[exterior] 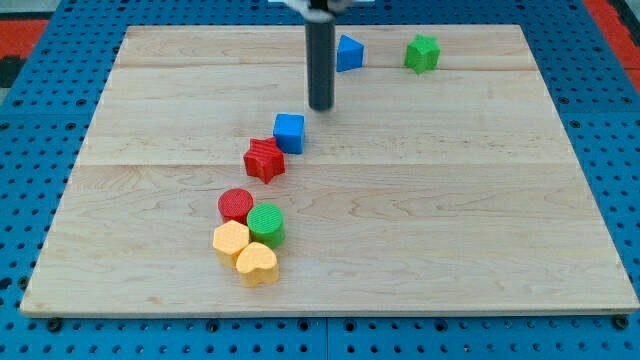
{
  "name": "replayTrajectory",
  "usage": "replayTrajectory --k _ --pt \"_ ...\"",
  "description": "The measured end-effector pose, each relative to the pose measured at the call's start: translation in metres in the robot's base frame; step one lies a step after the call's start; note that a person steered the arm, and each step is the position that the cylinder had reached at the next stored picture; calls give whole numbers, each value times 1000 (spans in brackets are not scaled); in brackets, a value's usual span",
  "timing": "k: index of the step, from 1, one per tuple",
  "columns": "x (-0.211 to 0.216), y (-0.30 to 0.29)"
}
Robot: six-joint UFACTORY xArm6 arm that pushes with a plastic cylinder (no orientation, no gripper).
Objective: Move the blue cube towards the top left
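The blue cube (289,132) sits left of the board's middle, touching a red star-shaped block (264,160) at its lower left. My tip (320,107) is just above and to the right of the blue cube, a short gap away from it. The dark rod comes down from the view's top.
A blue triangular block (348,53) and a green star-shaped block (422,53) lie near the top edge. A red cylinder (236,205), a green cylinder (266,223) and a yellow hexagonal and a yellow heart-shaped block (231,240) (257,264) cluster at lower left. The wooden board (450,200) ends at a blue pegboard.
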State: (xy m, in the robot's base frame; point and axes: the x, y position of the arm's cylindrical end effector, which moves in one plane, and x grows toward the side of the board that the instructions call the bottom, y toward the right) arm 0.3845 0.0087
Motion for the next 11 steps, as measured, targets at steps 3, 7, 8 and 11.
replayTrajectory --k 3,7,8,11 --pt "-14 -73" --pt "-47 -174" --pt "-30 -199" --pt "-98 -189"
